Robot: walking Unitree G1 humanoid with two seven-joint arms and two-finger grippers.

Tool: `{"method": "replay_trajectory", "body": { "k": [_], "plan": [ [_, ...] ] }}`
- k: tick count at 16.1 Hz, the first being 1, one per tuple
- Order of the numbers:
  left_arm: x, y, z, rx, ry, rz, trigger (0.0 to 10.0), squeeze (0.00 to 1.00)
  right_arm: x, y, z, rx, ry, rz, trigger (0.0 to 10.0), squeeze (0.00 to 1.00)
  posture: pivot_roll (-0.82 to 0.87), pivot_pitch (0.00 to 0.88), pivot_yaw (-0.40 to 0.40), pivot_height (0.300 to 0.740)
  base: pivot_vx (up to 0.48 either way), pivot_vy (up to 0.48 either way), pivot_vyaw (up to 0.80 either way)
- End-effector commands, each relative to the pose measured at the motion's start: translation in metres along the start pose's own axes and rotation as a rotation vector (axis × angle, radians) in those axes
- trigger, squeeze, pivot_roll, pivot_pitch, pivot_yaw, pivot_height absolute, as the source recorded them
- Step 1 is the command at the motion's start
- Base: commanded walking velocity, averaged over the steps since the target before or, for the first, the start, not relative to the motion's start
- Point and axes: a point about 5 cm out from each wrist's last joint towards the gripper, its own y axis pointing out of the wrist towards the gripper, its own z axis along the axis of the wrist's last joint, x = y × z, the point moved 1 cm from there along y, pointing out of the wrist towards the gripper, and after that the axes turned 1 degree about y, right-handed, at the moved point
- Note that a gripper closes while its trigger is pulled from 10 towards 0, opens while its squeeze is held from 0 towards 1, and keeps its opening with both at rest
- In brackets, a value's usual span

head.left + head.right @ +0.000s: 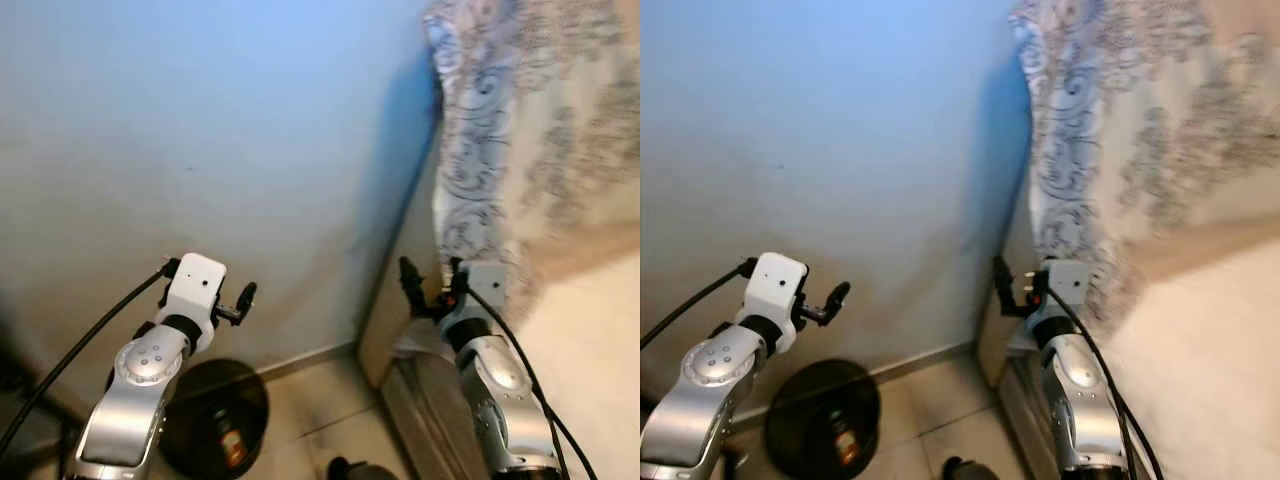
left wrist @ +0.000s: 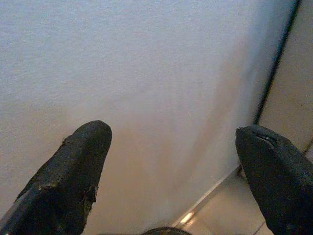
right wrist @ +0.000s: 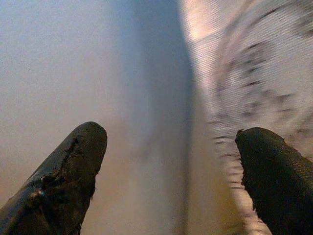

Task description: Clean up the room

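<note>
My left gripper [image 1: 241,299] is raised in front of a pale blue-white wall [image 1: 200,150], above a round black bin [image 1: 200,400] that stands on the floor against the skirting. Something with an orange label [image 1: 232,440] lies in the bin. In the left wrist view the left gripper [image 2: 171,142] is open and empty, pointing at the wall. My right gripper [image 1: 428,275] is held up at the corner of a bed with a patterned cover [image 1: 520,130]. The right wrist view shows the right gripper [image 3: 171,142] open with nothing between its fingers.
The bed's side [image 1: 420,410] runs along my right, close to the wall. A narrow strip of tiled floor [image 1: 320,400] lies between bin and bed. A small dark object [image 1: 350,468] sits at the bottom edge of the view.
</note>
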Motion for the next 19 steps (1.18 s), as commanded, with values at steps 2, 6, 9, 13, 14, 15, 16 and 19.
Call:
{"method": "replay_trajectory", "body": {
  "k": [2,6,9,13,14,15,16,19],
  "plan": [
    [-0.002,-0.002,0.000,0.009,-0.004,0.020,10.0,0.00,0.008,-0.002,-0.001,-0.005,0.019,-0.042,10.0,1.00,0.00,0.000,-0.022,0.740,0.000,0.000,-0.80],
    [-0.001,0.000,0.000,0.012,-0.012,0.029,10.0,0.00,0.017,-0.006,0.000,-0.015,0.035,-0.078,10.0,1.00,-0.02,0.000,-0.010,0.740,0.000,0.000,-0.80],
    [-0.001,-0.001,0.000,0.016,-0.016,0.032,10.0,0.00,0.023,-0.012,0.002,-0.033,0.030,-0.024,10.0,1.00,-0.03,0.000,-0.002,0.740,0.000,0.000,-0.80],
    [-0.007,0.003,0.007,0.050,-0.025,0.063,10.0,0.00,0.026,-0.018,0.001,-0.037,0.051,-0.067,10.0,1.00,-0.02,0.000,-0.006,0.740,0.000,0.000,-0.80],
    [-0.007,0.003,0.007,0.053,-0.030,0.069,10.0,0.00,0.025,-0.017,0.000,-0.034,0.070,-0.089,10.0,1.00,-0.02,0.000,-0.006,0.740,0.000,0.000,-0.80],
    [-0.007,0.003,0.008,0.054,-0.031,0.073,10.0,0.00,0.023,-0.016,0.000,-0.031,0.091,-0.109,10.0,1.00,-0.02,0.000,-0.012,0.740,0.000,0.000,-0.80],
    [-0.007,0.003,0.008,0.056,-0.029,0.074,10.0,0.00,0.016,-0.016,-0.001,-0.031,0.110,-0.110,10.0,1.00,-0.02,0.000,-0.014,0.740,0.000,0.000,-0.79],
    [-0.009,0.004,0.008,0.060,-0.031,0.089,10.0,0.00,0.008,-0.016,-0.002,-0.030,0.130,-0.118,10.0,1.00,-0.01,0.000,-0.029,0.740,0.000,0.000,-0.79]
  ]
}}
